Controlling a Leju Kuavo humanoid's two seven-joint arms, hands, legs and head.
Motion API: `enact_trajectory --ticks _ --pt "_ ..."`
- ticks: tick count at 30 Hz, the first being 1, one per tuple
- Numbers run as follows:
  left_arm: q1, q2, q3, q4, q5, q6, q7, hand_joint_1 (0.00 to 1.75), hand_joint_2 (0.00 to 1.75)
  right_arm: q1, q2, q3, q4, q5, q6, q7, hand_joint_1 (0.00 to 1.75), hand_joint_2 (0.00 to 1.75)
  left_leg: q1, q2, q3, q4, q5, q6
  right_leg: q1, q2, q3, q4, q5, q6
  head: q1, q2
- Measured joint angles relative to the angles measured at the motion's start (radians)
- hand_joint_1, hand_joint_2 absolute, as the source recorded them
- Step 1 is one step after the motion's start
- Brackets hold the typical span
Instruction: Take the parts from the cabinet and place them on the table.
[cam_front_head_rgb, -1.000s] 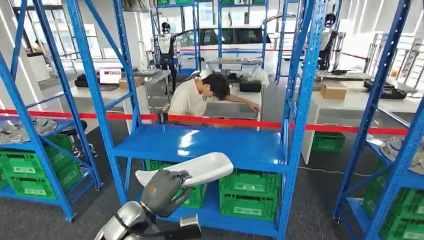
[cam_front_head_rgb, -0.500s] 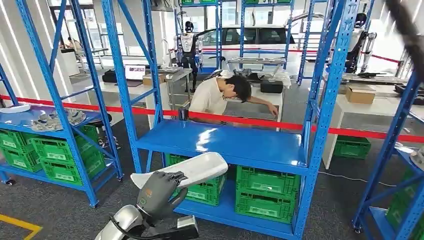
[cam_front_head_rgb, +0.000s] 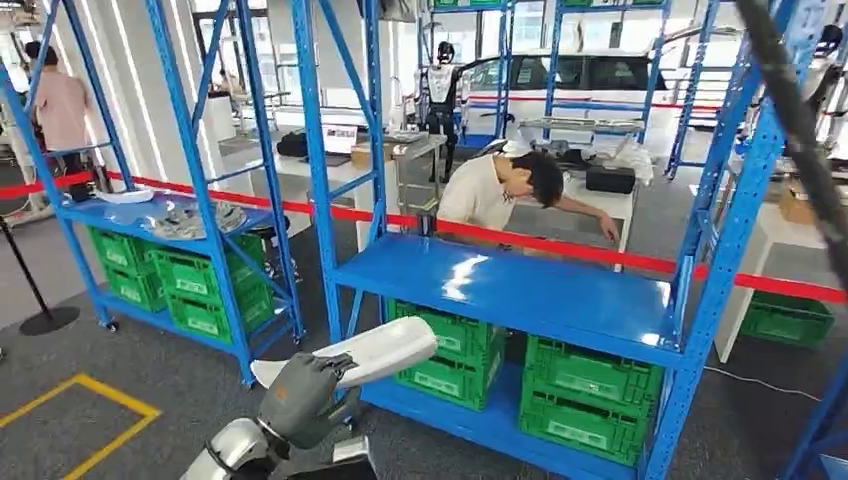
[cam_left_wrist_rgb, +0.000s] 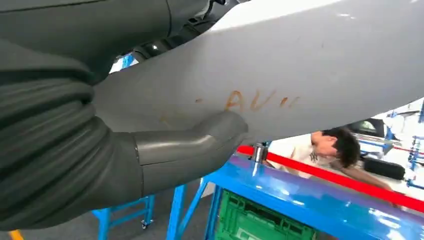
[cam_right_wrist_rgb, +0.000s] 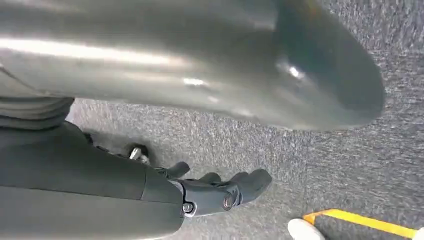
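Observation:
A long white moulded part (cam_front_head_rgb: 370, 352) is held low in front of me by my left hand (cam_front_head_rgb: 300, 395), which grips it near one end. In the left wrist view the part's (cam_left_wrist_rgb: 300, 65) pale underside carries faint orange writing, and the grey thumb (cam_left_wrist_rgb: 200, 145) presses against it. The part hangs in the air in front of a blue rack shelf (cam_front_head_rgb: 520, 290), above the level of the shelf. My right hand (cam_right_wrist_rgb: 220, 192) hangs over the grey carpet with its fingers loosely stretched out and nothing in them.
Green crates (cam_front_head_rgb: 590, 385) fill the rack's lower level. A second blue rack (cam_front_head_rgb: 190, 218) on the left carries grey parts and more crates. Red tape (cam_front_head_rgb: 560, 245) runs behind the racks, where a person (cam_front_head_rgb: 495, 190) leans over a table. Yellow floor lines (cam_front_head_rgb: 90, 420) lie at the lower left.
The camera has swung left, so the whole scene has slid to the right and the left rack has come into view. My left hand keeps the same hold on the white part.

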Motion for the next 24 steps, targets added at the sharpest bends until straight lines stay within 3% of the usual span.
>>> enact_trajectory --ticks 1,2,3,4,6,7,9,10,11,12,13,15,16,17,18,19,21,22,23,24 --pt "-0.001 0.005 0.0 0.002 0.002 -0.005 -0.008 1.75 1.75 0.0 0.005 0.005 0.0 0.007 -0.007 0.002 0.0 0.0 -0.002 -0.013 -0.001 -0.005 0.005 0.009 -0.003 -0.012 0.002 0.0 0.0 0.006 0.0 0.0" --pt "0.0 0.007 0.0 0.003 0.005 -0.007 -0.015 1.75 1.75 0.0 0.008 0.01 0.0 0.013 -0.012 0.008 0.0 0.0 0.005 -0.021 0.003 -0.013 0.013 0.02 -0.008 0.018 -0.001 0.008 -0.009 0.016 0.0 0.0" --pt "-0.003 0.008 0.0 0.007 0.011 -0.007 -0.016 1.75 1.75 0.0 0.008 0.016 0.0 0.019 -0.015 0.012 0.0 0.0 0.005 -0.03 0.0 -0.013 0.016 0.025 -0.011 0.076 -0.012 0.037 -0.034 0.018 0.0 0.0" --pt "-0.003 0.007 0.0 0.009 0.012 -0.006 -0.021 1.75 1.75 0.002 0.012 0.018 0.0 0.022 -0.018 0.016 0.0 0.0 0.005 -0.038 -0.003 -0.013 0.019 0.029 -0.01 0.101 -0.038 0.093 -0.069 0.017 0.001 0.0" --pt "0.003 0.004 0.0 0.015 0.016 0.001 -0.028 1.75 1.75 0.007 0.015 0.019 0.0 0.024 -0.024 0.018 0.0 0.0 0.0 -0.063 -0.01 -0.012 0.022 0.036 -0.005 0.117 -0.118 0.258 -0.141 0.015 0.0 0.0" --pt "0.007 0.005 0.0 0.021 0.02 0.012 -0.031 1.75 1.75 0.009 0.015 0.019 0.0 0.024 -0.028 0.018 0.0 0.0 -0.003 -0.076 -0.014 -0.01 0.023 0.037 -0.004 0.117 -0.141 0.302 -0.148 0.013 0.0 0.0" --pt "0.011 0.006 0.0 0.032 0.023 0.025 -0.033 1.75 1.75 0.011 0.016 0.019 0.0 0.025 -0.031 0.018 0.0 0.0 -0.004 -0.102 -0.017 -0.004 0.024 0.036 -0.002 0.119 -0.117 0.252 -0.098 0.007 0.0 0.0" --pt "0.011 0.007 0.0 0.037 0.027 0.028 -0.032 1.75 1.75 0.012 0.016 0.019 0.0 0.027 -0.032 0.018 0.0 0.0 -0.004 -0.116 -0.019 0.0 0.024 0.035 -0.002 0.125 -0.078 0.174 -0.054 0.003 0.0 0.0" --pt "0.01 0.008 0.0 0.041 0.031 0.028 -0.031 1.75 1.75 0.011 0.016 0.021 0.0 0.029 -0.032 0.019 0.0 0.0 -0.003 -0.13 -0.021 0.005 0.024 0.033 -0.004 0.142 -0.03 0.081 -0.012 -0.001 0.0 0.0" --pt "0.008 0.009 0.0 0.044 0.033 0.028 -0.029 1.75 1.75 0.011 0.016 0.023 0.0 0.032 -0.032 0.021 0.0 0.0 -0.002 -0.137 -0.025 0.009 0.023 0.028 -0.007 0.189 -0.009 0.036 -0.022 -0.006 0.0 0.0" --pt "0.005 0.011 0.0 0.048 0.035 0.028 -0.024 1.75 1.75 0.011 0.018 0.027 0.0 0.034 -0.033 0.026 0.0 0.0 -0.005 -0.152 -0.034 0.015 0.023 0.019 -0.006 0.191 -0.008 0.024 -0.021 -0.003 0.0 0.0" --pt "0.004 0.015 0.002 0.054 0.043 0.028 -0.021 1.75 1.75 0.011 0.021 0.036 0.0 0.036 -0.034 0.031 0.0 0.0 0.001 -0.165 -0.037 0.009 0.03 0.006 -0.001 0.172 -0.009 0.024 -0.018 -0.009 0.0 0.0" --pt "0.004 0.02 0.004 0.056 0.048 0.028 -0.018 1.75 1.75 0.01 0.023 0.038 0.0 0.036 -0.037 0.032 0.0 0.0 0.003 -0.176 -0.039 0.004 0.035 -0.003 0.001 0.163 -0.008 0.023 -0.015 -0.015 0.0 0.0" --pt "0.005 0.027 0.006 0.058 0.052 0.031 -0.018 1.75 1.75 0.011 0.026 0.04 0.0 0.037 -0.04 0.031 0.0 0.0 0.003 -0.18 -0.048 0.006 0.034 -0.008 -0.007 0.149 -0.005 0.012 -0.008 -0.026 0.0 0.0" --pt "0.003 0.031 0.007 0.059 0.054 0.036 -0.019 1.75 1.75 0.011 0.027 0.042 0.0 0.037 -0.044 0.031 0.0 0.0 -0.003 -0.116 -0.054 0.029 0.015 -0.01 -0.005 0.139 -0.002 0.006 -0.005 -0.032 -0.002 0.0" --pt "-0.001 0.032 0.008 0.061 0.054 0.037 -0.019 1.75 1.75 0.011 0.028 0.042 0.0 0.039 -0.044 0.03 0.0 0.0 -0.001 -0.08 -0.076 0.078 -0.018 -0.015 -0.004 0.13 -0.002 0.005 -0.004 -0.037 -0.002 0.0" --pt "-0.002 0.033 0.008 0.067 0.056 0.04 -0.02 1.75 1.75 0.016 0.028 0.042 0.0 0.039 -0.044 0.029 0.0 0.0 0.004 -0.058 -0.137 0.219 -0.085 -0.023 -0.001 0.105 -0.002 0.006 -0.005 -0.04 -0.003 0.0" --pt "0.0 0.034 0.008 0.071 0.059 0.04 -0.023 1.75 1.75 0.018 0.028 0.043 0.0 0.039 -0.044 0.026 0.0 0.0 0.007 -0.055 -0.162 0.275 -0.101 -0.026 -0.001 0.091 -0.003 0.006 -0.006 -0.041 -0.003 0.0" --pt "0.004 0.035 0.008 0.076 0.066 0.041 -0.025 1.75 1.75 0.018 0.028 0.042 0.0 0.038 -0.044 0.019 0.0 0.0 0.01 -0.053 -0.164 0.284 -0.093 -0.028 -0.001 0.077 -0.003 0.006 -0.006 -0.041 -0.003 0.0" --pt "0.007 0.036 0.009 0.079 0.07 0.045 -0.027 1.75 1.75 0.018 0.028 0.042 0.0 0.034 -0.044 0.006 0.0 0.0 0.012 -0.05 -0.144 0.248 -0.067 -0.028 -0.001 0.066 -0.003 0.006 -0.007 -0.04 -0.003 0.0"
